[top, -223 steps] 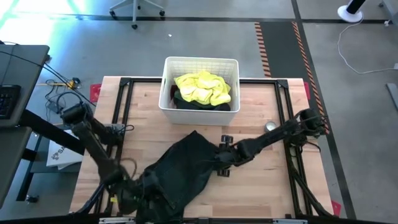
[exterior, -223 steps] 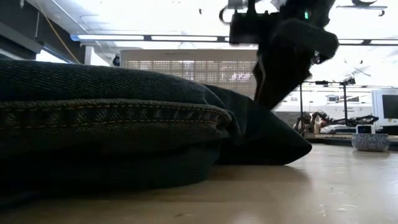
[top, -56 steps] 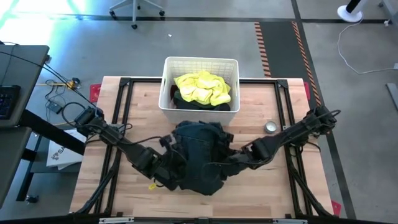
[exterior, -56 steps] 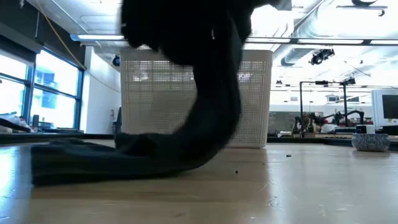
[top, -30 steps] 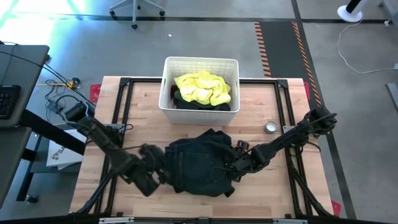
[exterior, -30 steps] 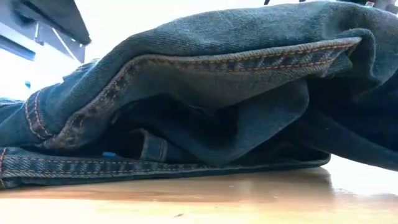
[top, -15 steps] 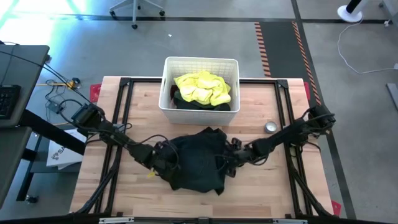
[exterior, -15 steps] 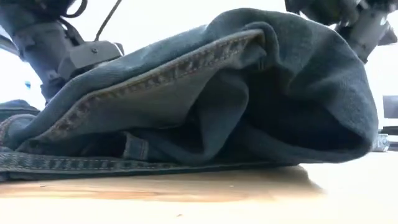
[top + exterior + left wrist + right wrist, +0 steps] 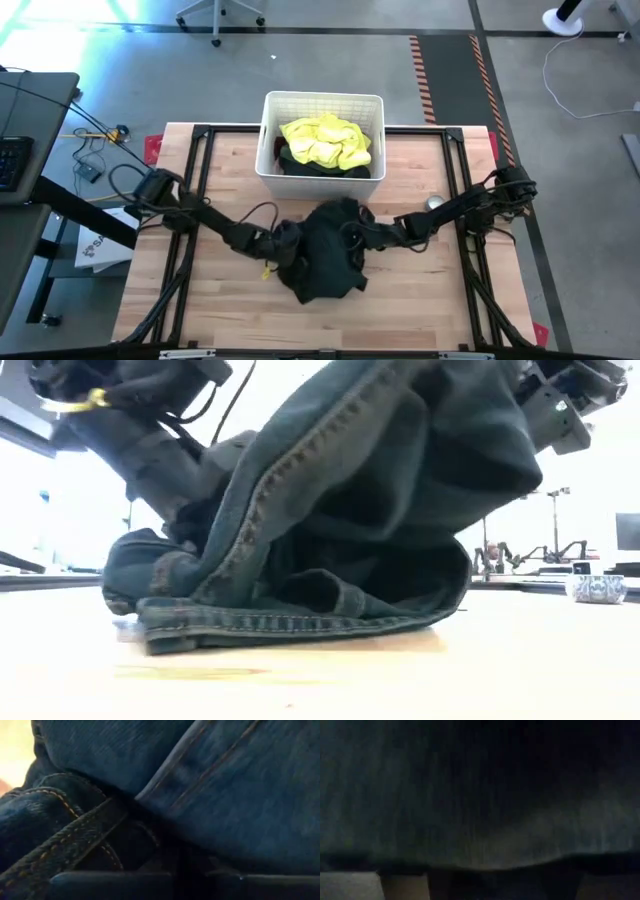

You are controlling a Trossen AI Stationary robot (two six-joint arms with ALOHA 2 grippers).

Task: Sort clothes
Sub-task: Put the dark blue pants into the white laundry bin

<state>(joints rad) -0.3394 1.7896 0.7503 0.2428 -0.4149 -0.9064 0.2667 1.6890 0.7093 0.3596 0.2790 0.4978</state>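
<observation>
The dark denim jeans [image 9: 325, 250] sit bunched in a heap at the table's middle, just in front of the white basket [image 9: 268, 150]. Their upper part is raised between my two grippers, and their lower folds [image 9: 300, 622] rest on the wood. My left gripper [image 9: 285, 240] is shut on the heap's left side. My right gripper [image 9: 362, 235] is closed on its right side, half buried in denim. The bright yellow shirt [image 9: 326, 140] lies in the basket on top of a dark garment [image 9: 300, 160]. My left gripper pinches a bunched fold of the jeans with stitched seams [image 9: 150, 850], at the heap's left side, coming level from the table's left. That side is lifted; the folds below rest on the table. My right gripper holds a thick bunch of denim [image 9: 480, 845] at the heap's right side, coming from the table's right. The cloth covers the fingers, so which part it holds stays hidden. The denim rises to it [image 9: 500, 420] and hangs down to the table.
A small round bowl [image 9: 435, 204] stands on the table right of the jeans, close to my right arm. Black frame rails [image 9: 200, 170] run along the table's sides. Bare wood [image 9: 420, 300] lies in front of the heap.
Both grippers have moved toward each other, up, and toward the far edge, carrying the jeans along. The jeans, spread wide and low a second ago, are now gathered into a narrower, taller heap. Their top is raised while the lower folds stay on the table.
</observation>
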